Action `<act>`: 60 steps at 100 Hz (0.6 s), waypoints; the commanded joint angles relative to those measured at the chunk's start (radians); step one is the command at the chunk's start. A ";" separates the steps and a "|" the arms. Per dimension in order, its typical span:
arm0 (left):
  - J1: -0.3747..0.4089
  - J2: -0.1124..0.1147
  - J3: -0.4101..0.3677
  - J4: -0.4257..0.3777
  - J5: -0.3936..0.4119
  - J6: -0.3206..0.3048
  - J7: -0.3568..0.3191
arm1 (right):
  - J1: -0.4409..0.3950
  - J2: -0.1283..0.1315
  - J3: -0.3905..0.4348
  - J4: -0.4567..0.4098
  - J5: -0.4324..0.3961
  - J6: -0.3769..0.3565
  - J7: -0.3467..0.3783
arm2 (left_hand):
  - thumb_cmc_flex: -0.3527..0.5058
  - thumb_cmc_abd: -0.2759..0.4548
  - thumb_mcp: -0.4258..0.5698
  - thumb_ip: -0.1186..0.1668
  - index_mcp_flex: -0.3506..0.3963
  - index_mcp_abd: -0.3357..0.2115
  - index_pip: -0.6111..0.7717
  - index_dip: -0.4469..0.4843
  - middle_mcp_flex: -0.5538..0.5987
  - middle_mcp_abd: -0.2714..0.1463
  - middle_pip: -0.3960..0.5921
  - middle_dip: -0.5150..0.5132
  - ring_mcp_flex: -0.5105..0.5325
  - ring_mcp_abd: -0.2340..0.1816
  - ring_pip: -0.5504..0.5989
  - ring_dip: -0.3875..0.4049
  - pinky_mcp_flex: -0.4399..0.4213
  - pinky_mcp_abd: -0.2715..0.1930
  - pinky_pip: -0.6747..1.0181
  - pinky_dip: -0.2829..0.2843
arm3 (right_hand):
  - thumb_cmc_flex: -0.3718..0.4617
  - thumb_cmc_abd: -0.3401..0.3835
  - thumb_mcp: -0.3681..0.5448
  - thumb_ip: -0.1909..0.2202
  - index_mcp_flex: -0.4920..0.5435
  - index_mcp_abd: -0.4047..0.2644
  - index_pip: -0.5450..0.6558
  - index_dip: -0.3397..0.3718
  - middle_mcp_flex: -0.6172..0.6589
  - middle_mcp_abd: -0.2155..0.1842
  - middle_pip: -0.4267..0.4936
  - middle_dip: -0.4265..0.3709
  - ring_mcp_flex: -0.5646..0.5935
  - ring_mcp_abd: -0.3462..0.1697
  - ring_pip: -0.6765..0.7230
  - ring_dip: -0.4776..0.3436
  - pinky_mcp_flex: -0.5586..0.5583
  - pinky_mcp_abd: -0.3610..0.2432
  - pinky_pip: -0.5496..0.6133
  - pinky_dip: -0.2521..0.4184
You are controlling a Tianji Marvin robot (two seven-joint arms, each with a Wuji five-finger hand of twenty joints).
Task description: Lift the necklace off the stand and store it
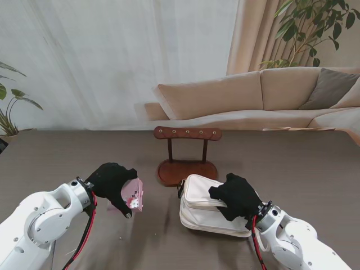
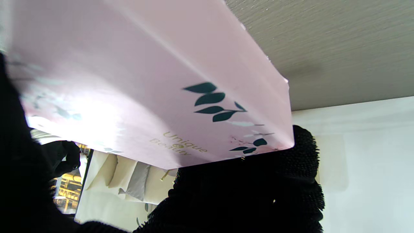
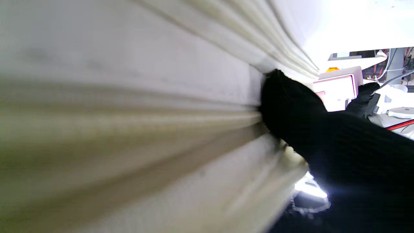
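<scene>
Storing step: left hand (image 1: 112,183) grips the pink box (image 1: 134,195), right hand (image 1: 239,196) clasps the bag (image 1: 197,211); next, likely insert the box.

My left arm (image 1: 42,216) comes up from the near left corner of the table, white forearm angled inward. Its black-gloved left hand (image 1: 112,183) is raised off the table, fingers (image 2: 291,181) curled around a pink box (image 1: 134,196), pinching it from both sides. My right arm (image 1: 295,242) enters from the near right corner. The right hand (image 1: 237,197) lies palm down on a white bag (image 1: 205,211), fingers (image 3: 288,106) pressed against its side.
</scene>
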 commanded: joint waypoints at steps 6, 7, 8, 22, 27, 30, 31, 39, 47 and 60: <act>0.005 -0.003 -0.004 -0.012 0.001 0.005 -0.019 | 0.006 -0.011 -0.027 -0.021 -0.001 0.012 0.002 | 0.490 0.166 0.554 0.081 0.098 -0.186 0.454 0.063 0.069 -0.089 0.077 0.039 0.050 -0.006 0.086 0.028 0.005 -0.068 0.024 0.013 | 0.084 0.034 0.168 0.051 0.078 -0.203 0.169 0.026 0.074 0.020 0.027 0.005 0.006 -0.080 0.034 0.007 0.399 0.010 0.028 0.043; 0.005 -0.003 -0.004 -0.012 0.001 0.005 -0.019 | 0.006 -0.012 -0.030 -0.021 0.000 0.014 0.001 | 0.490 0.166 0.554 0.081 0.098 -0.186 0.454 0.063 0.069 -0.089 0.077 0.039 0.050 -0.006 0.086 0.028 0.005 -0.068 0.024 0.013 | 0.085 0.034 0.168 0.052 0.078 -0.203 0.169 0.026 0.074 0.020 0.027 0.005 0.006 -0.079 0.034 0.007 0.399 0.010 0.028 0.043; 0.006 -0.003 -0.004 -0.012 0.001 0.006 -0.019 | 0.007 -0.012 -0.032 -0.021 0.001 0.016 0.001 | 0.490 0.166 0.554 0.081 0.099 -0.186 0.454 0.063 0.070 -0.090 0.077 0.040 0.050 -0.006 0.086 0.028 0.005 -0.068 0.024 0.013 | 0.084 0.033 0.167 0.051 0.078 -0.203 0.169 0.026 0.074 0.021 0.027 0.005 0.006 -0.079 0.034 0.007 0.399 0.010 0.028 0.043; 0.011 -0.003 -0.011 -0.017 0.004 0.008 -0.019 | 0.017 -0.018 -0.069 -0.023 0.021 0.043 0.005 | 0.491 0.166 0.554 0.081 0.098 -0.185 0.454 0.063 0.070 -0.090 0.077 0.040 0.050 -0.006 0.086 0.028 0.005 -0.068 0.024 0.013 | 0.085 0.034 0.166 0.054 0.078 -0.203 0.170 0.025 0.075 0.021 0.026 0.005 0.006 -0.074 0.035 0.008 0.400 0.010 0.028 0.044; 0.015 -0.003 -0.015 -0.019 0.005 0.008 -0.020 | 0.023 -0.021 -0.086 -0.020 0.028 0.054 0.001 | 0.490 0.167 0.554 0.081 0.098 -0.186 0.454 0.063 0.069 -0.091 0.077 0.040 0.050 -0.006 0.086 0.028 0.005 -0.068 0.024 0.013 | 0.085 0.033 0.166 0.054 0.078 -0.203 0.170 0.024 0.075 0.022 0.026 0.005 0.006 -0.076 0.035 0.008 0.399 0.012 0.028 0.044; 0.017 -0.003 -0.017 -0.021 0.006 0.009 -0.021 | 0.027 -0.022 -0.096 -0.018 0.032 0.060 -0.002 | 0.490 0.167 0.554 0.081 0.098 -0.186 0.454 0.063 0.069 -0.091 0.077 0.040 0.050 -0.006 0.086 0.028 0.005 -0.068 0.024 0.013 | 0.086 0.034 0.167 0.055 0.077 -0.203 0.170 0.024 0.075 0.021 0.026 0.005 0.006 -0.075 0.036 0.008 0.399 0.014 0.029 0.045; 0.018 -0.003 -0.018 -0.022 0.006 0.009 -0.021 | 0.028 -0.022 -0.100 -0.017 0.033 0.062 -0.003 | 0.490 0.167 0.554 0.081 0.098 -0.186 0.454 0.063 0.070 -0.091 0.077 0.040 0.050 -0.006 0.086 0.028 0.005 -0.068 0.024 0.013 | 0.086 0.034 0.167 0.055 0.077 -0.203 0.170 0.024 0.075 0.021 0.026 0.006 0.006 -0.075 0.036 0.009 0.399 0.014 0.029 0.045; 0.025 -0.003 -0.025 -0.025 0.007 0.010 -0.022 | 0.040 -0.023 -0.128 -0.013 0.033 0.076 -0.015 | 0.490 0.167 0.554 0.081 0.099 -0.186 0.454 0.063 0.069 -0.089 0.077 0.039 0.050 -0.006 0.086 0.028 0.005 -0.068 0.024 0.013 | 0.085 0.034 0.166 0.055 0.077 -0.203 0.170 0.024 0.075 0.020 0.025 0.006 0.006 -0.079 0.036 0.008 0.399 0.016 0.029 0.046; 0.031 -0.003 -0.030 -0.028 0.008 0.010 -0.022 | 0.043 -0.024 -0.145 -0.022 0.032 0.087 -0.017 | 0.489 0.168 0.553 0.081 0.098 -0.186 0.454 0.063 0.069 -0.092 0.077 0.040 0.050 -0.006 0.086 0.028 0.005 -0.068 0.024 0.013 | 0.085 0.034 0.166 0.054 0.077 -0.203 0.170 0.024 0.076 0.018 0.025 0.006 0.006 -0.077 0.037 0.009 0.399 0.014 0.030 0.046; 0.040 -0.003 -0.037 -0.034 0.010 0.012 -0.022 | 0.049 -0.025 -0.170 -0.040 0.027 0.111 -0.022 | 0.489 0.167 0.553 0.081 0.097 -0.187 0.454 0.063 0.068 -0.090 0.077 0.040 0.049 -0.007 0.086 0.028 0.005 -0.068 0.024 0.013 | 0.085 0.034 0.165 0.054 0.077 -0.203 0.170 0.024 0.076 0.018 0.025 0.006 0.006 -0.078 0.037 0.009 0.399 0.013 0.030 0.047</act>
